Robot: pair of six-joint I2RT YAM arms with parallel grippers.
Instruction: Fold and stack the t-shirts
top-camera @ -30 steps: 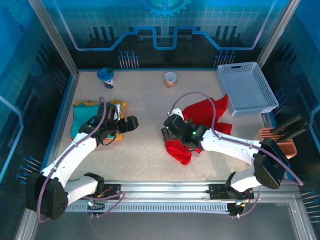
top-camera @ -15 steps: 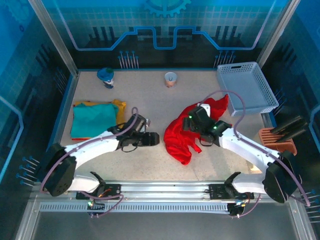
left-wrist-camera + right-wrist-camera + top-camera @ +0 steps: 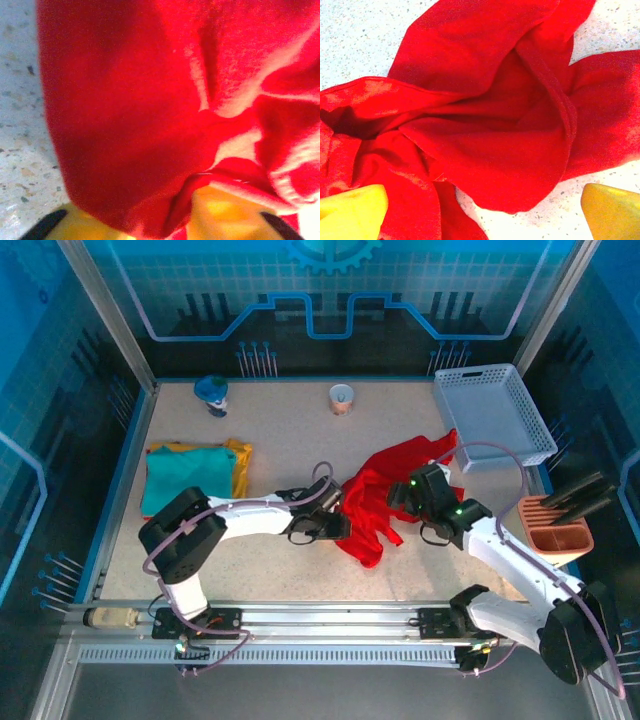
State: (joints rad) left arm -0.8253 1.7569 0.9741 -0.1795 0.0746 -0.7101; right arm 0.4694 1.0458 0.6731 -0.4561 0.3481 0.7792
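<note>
the big bright red cloth t-shirt [image 3: 368, 502] lies all crumpled in the middle of the speckled table [image 3: 280, 430]. the left gripper [image 3: 340, 525] is at its left edge, its yellow fingers [image 3: 225, 217] closing on a fold of the red cloth. the right gripper [image 3: 480, 215] hangs over the shirt's right side with its yellow fingertips [image 3: 350, 212] wide apart, holding nothing. at the left, a folded teal cloth t-shirt [image 3: 185, 475] lies on top of a yellow-orange cloth t-shirt [image 3: 240, 465]. a pale plastic lattice basket [image 3: 500, 420] sits at the far right corner, just beside a tip of the red shirt. a brown-orange pot [image 3: 560, 538] at the right edge has dark long things [image 3: 575, 495] sticking out of it.
</note>
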